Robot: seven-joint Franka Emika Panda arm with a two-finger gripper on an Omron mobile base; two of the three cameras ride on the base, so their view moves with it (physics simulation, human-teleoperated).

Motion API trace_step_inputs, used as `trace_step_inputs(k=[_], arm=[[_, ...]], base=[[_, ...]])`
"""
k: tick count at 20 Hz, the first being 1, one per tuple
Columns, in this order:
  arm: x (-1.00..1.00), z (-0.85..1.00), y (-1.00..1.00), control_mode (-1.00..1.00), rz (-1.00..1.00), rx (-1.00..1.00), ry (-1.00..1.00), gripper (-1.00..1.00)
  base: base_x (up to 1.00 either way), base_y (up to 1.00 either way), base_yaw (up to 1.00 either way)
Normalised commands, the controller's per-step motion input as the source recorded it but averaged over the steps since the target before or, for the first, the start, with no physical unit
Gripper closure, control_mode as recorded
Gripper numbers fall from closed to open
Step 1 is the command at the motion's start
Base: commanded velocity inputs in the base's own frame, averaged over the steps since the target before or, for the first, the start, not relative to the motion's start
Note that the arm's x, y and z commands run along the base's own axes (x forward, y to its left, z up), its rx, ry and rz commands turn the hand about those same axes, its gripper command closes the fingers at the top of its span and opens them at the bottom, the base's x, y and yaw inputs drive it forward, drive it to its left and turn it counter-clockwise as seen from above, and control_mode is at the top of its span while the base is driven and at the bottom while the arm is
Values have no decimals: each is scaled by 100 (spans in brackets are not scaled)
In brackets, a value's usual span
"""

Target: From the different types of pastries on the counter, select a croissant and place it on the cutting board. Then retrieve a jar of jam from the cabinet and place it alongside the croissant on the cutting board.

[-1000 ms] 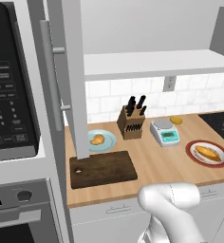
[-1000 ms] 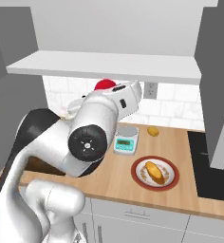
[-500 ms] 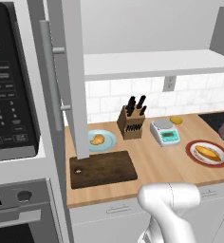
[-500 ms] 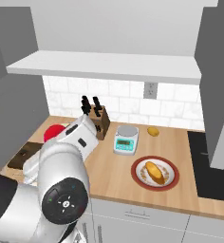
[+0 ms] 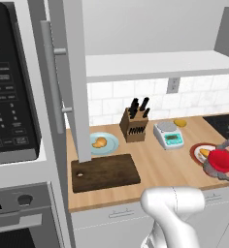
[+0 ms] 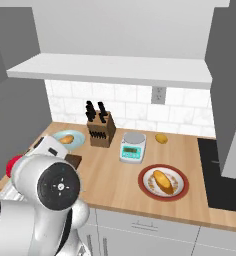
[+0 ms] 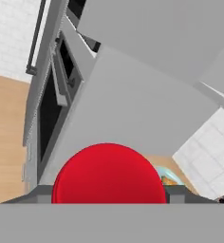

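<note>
Hand view has the pincer (image 7: 109,194) closed on the jar (image 7: 108,173), the red lid sitting between the two fingertips, and past the lid shows the blue plate (image 7: 167,176). In the left base view the jar (image 5: 221,160) hangs in the air in front of the counter (image 5: 155,167), not yet set down; how far it is from the board (image 5: 104,172) I cannot tell, since the two base views place it differently. The main risk, as I judge it, is the open cabinet door (image 5: 75,82): its lower edge hangs just over the board's back left corner, so a wide swing toward the board could knock hand or jar against it. A hard knock could also shake the jar out of the grip. The croissant (image 5: 99,142) lies on the blue plate just behind the board, not yet on it, so a jar set down mid-board could crowd the spot the croissant needs. As for holders, the red-rimmed plate (image 6: 146,186) near the counter's front right holds the oval pastry (image 6: 163,181), and the knife block (image 5: 134,127) by the back wall holds dark-handled knives. Beside the block stands a scale (image 5: 168,134), and the round yellow pastry (image 5: 180,123) lies loose near the back edge.
</note>
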Motion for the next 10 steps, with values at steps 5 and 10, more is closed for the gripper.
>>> trace_step_inputs(k=[5, 10], arm=[[48, -77, 73, -100, 19, -4, 2, 100], [31, -22, 1, -100, 4, 0, 1, 100]], base=[[0, 0, 0], [0, 0, 0]])
